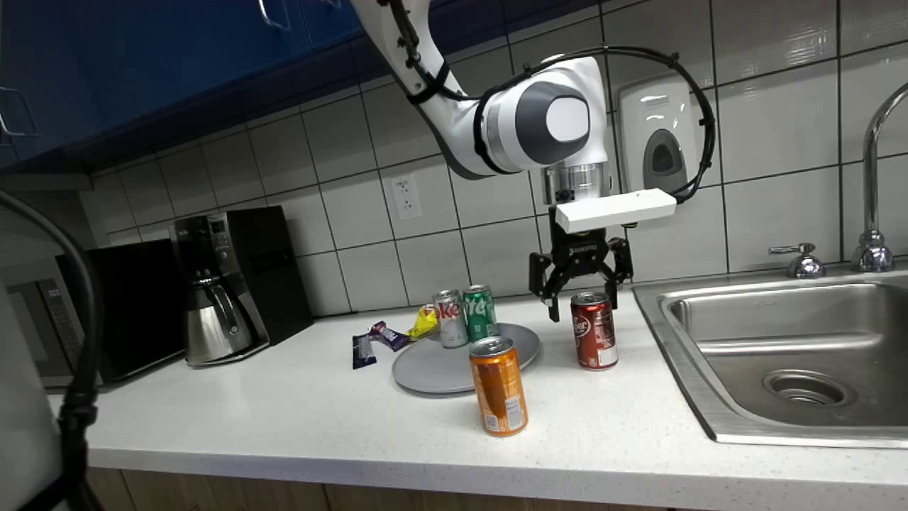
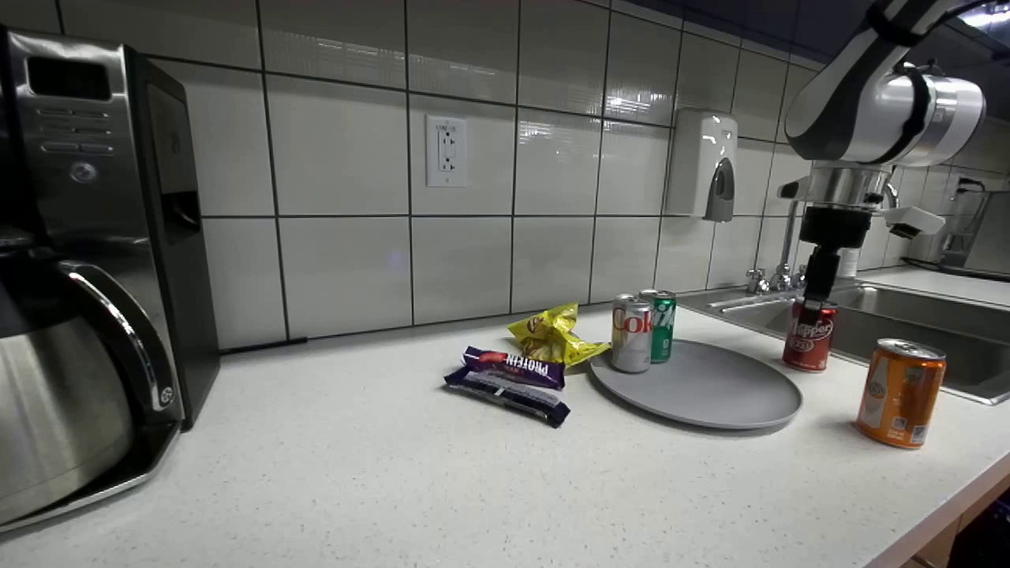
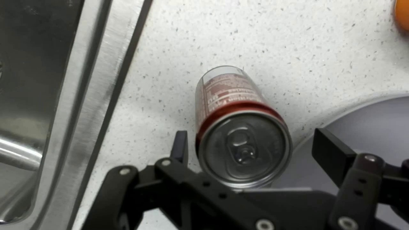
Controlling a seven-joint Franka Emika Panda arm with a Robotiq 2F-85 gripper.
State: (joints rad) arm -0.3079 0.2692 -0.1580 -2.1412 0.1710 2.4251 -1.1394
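Note:
My gripper [image 1: 584, 309] is open, pointing down around the top of a dark red Dr Pepper can [image 1: 594, 333]. In the wrist view the can's lid [image 3: 244, 148] lies between the two fingers [image 3: 252, 150], with a gap on both sides, nearer the left finger. The can stands upright on the counter between the sink and a grey plate [image 1: 425, 372]. A silver Coke can [image 1: 451, 323] and a green can [image 1: 481, 312] stand on the plate's far side. An orange can [image 1: 499, 387] stands on the counter near the plate's edge. In an exterior view the near finger [image 2: 813, 312] overlaps the red can [image 2: 809, 347].
A steel sink [image 1: 681, 369] with a faucet [image 1: 872, 213] adjoins the red can. Two dark snack bars [image 2: 509, 379] and a yellow bag [image 2: 556, 335] lie beside the plate. A coffee maker [image 1: 245, 277] stands farther along. A soap dispenser [image 1: 656, 135] hangs on the tiled wall.

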